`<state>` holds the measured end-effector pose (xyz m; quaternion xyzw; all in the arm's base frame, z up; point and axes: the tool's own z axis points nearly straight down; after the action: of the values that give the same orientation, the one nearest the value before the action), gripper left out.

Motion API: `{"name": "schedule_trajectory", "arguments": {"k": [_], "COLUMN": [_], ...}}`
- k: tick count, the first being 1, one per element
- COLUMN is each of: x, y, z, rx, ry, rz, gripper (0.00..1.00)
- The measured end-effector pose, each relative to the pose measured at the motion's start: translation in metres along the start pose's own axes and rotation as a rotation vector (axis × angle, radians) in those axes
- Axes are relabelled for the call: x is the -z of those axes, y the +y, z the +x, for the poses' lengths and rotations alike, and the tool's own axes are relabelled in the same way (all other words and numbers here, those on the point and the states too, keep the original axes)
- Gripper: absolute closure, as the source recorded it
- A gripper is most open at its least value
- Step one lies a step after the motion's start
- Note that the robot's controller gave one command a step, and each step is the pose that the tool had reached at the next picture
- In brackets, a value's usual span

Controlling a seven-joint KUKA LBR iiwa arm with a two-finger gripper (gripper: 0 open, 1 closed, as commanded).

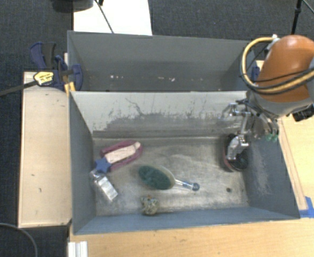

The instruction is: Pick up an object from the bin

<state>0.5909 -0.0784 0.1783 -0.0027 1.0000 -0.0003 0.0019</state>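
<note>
My gripper (237, 143) hangs low at the right end of the bin, close to the right wall. Directly beneath it, touching or nearly touching, lies a dark round thing with a reddish rim (235, 160) on the bin floor. It is partly hidden by the gripper. A green brush head with a clear handle and a blue tip (162, 178) lies in the middle of the floor, well to the gripper's left.
At the left lie a pink and maroon oblong thing (121, 152) and a small clear bottle with a blue cap (103, 184). A small brownish lump (149, 205) sits by the front wall. The orange cover and cables on the wrist hang above the bin's right rim.
</note>
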Motion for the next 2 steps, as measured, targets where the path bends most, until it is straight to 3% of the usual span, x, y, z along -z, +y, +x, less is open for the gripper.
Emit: {"name": "schedule_trajectory", "arguments": {"k": [1, 2], "x": [-0.0947, -0.0961], "y": [-0.0568, -0.0571], "z": [0.0108, 0.0109], "rx": [0.116, 0.114], "ry": [-0.005, -0.004], "rz": [-0.012, -0.014], "gripper": [0.0, 0.0]}}
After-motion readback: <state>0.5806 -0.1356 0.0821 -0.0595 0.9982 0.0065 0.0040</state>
